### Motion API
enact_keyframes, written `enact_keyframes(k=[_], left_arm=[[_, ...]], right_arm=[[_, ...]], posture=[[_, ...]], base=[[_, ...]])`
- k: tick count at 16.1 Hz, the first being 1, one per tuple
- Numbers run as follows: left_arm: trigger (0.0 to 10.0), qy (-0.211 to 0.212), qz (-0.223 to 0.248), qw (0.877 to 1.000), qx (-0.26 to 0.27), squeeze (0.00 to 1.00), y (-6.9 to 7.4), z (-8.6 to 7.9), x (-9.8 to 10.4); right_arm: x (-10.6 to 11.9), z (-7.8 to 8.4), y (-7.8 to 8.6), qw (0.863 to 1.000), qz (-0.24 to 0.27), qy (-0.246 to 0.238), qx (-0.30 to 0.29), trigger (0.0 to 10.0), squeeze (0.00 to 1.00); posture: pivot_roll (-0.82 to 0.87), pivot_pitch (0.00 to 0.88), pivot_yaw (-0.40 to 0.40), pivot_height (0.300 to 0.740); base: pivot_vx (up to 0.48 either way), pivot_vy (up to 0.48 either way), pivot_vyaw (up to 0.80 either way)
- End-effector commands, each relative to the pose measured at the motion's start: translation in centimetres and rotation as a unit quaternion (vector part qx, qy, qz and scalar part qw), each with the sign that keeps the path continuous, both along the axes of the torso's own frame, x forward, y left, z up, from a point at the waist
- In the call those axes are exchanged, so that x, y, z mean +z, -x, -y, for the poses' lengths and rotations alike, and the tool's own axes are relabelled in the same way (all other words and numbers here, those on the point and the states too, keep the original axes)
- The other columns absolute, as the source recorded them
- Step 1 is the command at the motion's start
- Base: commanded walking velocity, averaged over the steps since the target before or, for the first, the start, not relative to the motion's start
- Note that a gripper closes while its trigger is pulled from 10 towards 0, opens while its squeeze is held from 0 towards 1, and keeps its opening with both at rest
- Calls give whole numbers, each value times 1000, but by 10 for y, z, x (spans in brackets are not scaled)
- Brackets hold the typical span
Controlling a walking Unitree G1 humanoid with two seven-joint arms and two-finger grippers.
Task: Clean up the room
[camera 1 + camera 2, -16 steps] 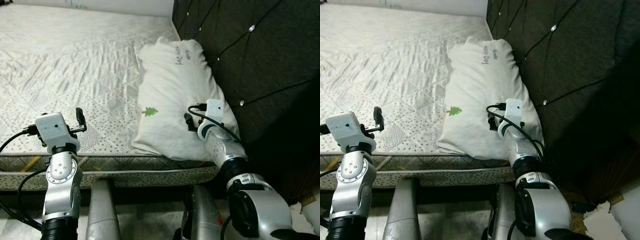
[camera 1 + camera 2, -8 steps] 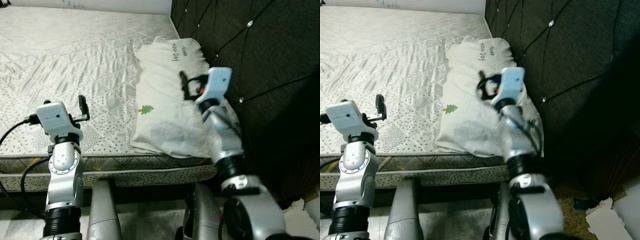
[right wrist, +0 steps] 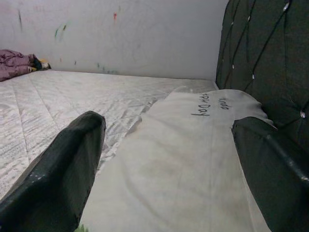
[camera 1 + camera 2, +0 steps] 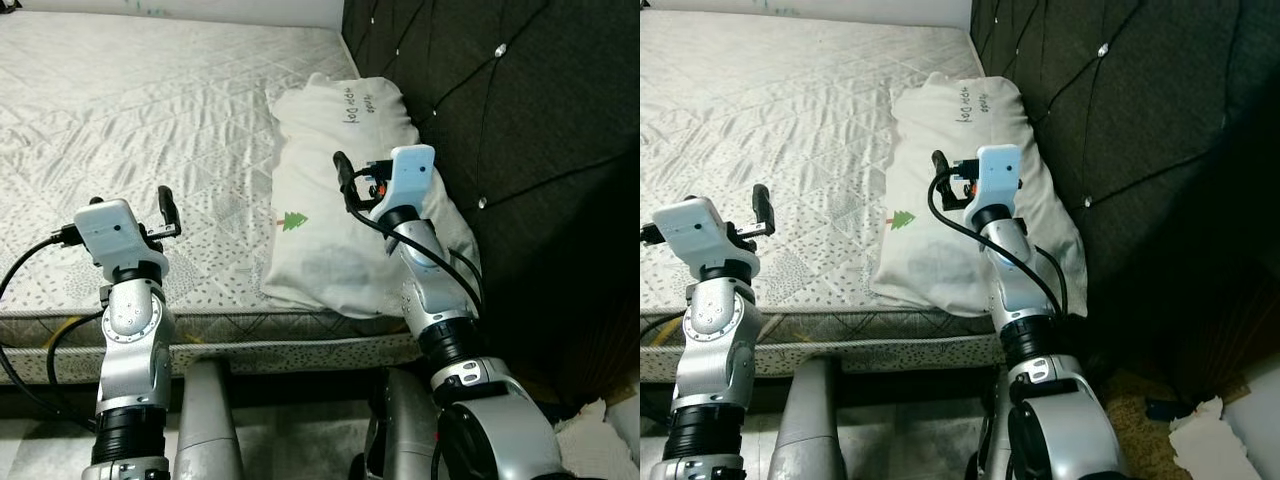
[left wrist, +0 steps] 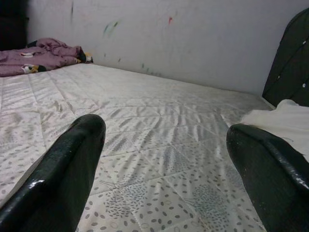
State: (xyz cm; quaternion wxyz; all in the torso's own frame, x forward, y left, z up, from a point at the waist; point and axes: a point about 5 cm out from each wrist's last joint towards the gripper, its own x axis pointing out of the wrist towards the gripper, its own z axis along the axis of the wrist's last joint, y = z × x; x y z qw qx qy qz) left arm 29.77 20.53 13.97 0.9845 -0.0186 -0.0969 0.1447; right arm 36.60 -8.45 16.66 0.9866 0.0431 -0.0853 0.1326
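Two grippers are raised over the near edge of the bare quilted mattress (image 4: 150,110), and the white pillow (image 4: 345,200) with a small green tree print lies at centre right of the head view, its long axis running from the near edge up toward the far wall, one long side pressed against the dark tufted headboard (image 4: 500,120). The right gripper (image 4: 352,180) hovers directly above the pillow's middle; in its wrist view both black fingers (image 3: 53,164) stand wide apart, empty, with the pillow spreading between and ahead of them along that same long axis. The left gripper (image 4: 166,212) sits lower left, over plain mattress well apart from the pillow, fingers also spread and empty. The right arm is clearly the nearer one, so any grasp likely falls to it. A crumpled purple blanket (image 5: 34,50) lies at the far corner of the bed.
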Motion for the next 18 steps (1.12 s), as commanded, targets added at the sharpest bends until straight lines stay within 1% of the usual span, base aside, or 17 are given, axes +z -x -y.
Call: enact_keyframes(k=[1,6,8,12,14,16,18], left_arm=[[10000,-1,1,1000,-3,0,-2,4,0],[10000,-3,0,1000,-7,0,-4,5,0],[10000,-7,1,1000,-7,0,-5,6,1],[10000,-25,-10,1000,4,0,-4,4,-2],[10000,-42,-15,999,17,0,-4,3,-2],[10000,-38,-26,998,33,0,-5,1,-5],[10000,-30,-25,999,18,0,-6,6,-5]], right_arm=[[9,0,-4,1000,12,-5,1,10000,0],[8,1,-3,1000,10,-7,0,10000,0],[8,2,-4,1000,10,-5,-1,10000,0],[-1,11,-4,1000,-1,10,-13,10000,0],[-5,13,-5,1000,-13,18,-22,10000,0],[-9,12,-5,999,-22,30,-29,10000,0],[-14,12,-2,999,-27,32,-28,10000,0]], posture=[[130,0,-84,590],[125,0,-82,635],[125,0,-83,645],[130,0,-85,685],[130,0,-85,690],[130,0,-83,690],[131,0,-83,690]], base=[[0,0,0],[0,0,0],[0,0,0],[0,0,0],[0,0,0],[0,0,0],[0,0,0]])
